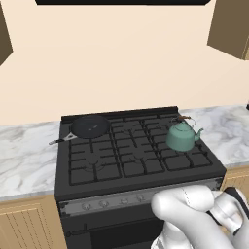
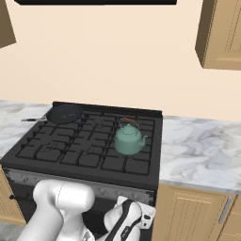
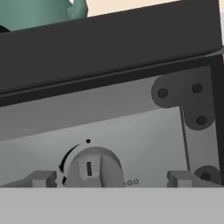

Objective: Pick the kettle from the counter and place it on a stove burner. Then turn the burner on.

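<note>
With the squat teal-green kettle (image 1: 182,137) already on the black right-rear burner grate (image 1: 187,151) at centre right, the wide-open gripper (image 3: 111,179) brackets a grey round knob (image 3: 93,170); next, close and twist

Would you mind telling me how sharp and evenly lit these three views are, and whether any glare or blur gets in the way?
Left base view: flat, even light, no glare, kettle crisp with a faint shadow. Right base view: same soft light, marble counter veins clear. Hand view: very close, the knob slightly soft-edged and cut off at the bottom; the stove panel tilts with the camera.
</note>
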Robot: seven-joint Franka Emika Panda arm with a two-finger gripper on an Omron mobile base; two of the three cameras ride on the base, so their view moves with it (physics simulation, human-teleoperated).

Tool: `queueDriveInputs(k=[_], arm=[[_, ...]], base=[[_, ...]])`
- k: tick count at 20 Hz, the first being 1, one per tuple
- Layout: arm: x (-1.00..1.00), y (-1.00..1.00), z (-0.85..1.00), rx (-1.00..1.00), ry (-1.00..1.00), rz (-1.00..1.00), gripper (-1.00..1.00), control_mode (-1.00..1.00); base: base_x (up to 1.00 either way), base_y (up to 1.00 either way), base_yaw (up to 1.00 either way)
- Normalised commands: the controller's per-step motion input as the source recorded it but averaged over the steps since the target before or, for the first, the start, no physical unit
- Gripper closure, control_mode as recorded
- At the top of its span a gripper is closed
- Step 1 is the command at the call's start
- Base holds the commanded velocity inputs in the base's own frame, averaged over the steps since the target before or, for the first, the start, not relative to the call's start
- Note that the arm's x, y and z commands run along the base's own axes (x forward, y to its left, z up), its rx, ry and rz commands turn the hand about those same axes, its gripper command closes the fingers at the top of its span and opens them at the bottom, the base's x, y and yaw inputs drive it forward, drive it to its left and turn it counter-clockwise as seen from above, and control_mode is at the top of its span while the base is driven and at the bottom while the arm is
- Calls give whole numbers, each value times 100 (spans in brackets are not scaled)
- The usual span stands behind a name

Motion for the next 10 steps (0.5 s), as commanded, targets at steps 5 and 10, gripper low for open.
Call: queueDriveInputs(k=[5,10], arm=[[0,0,0,0,0,0,100,-100],[0,0,0,0,-3,1,100,-100]], base=[[0,0,0],[0,0,0]])
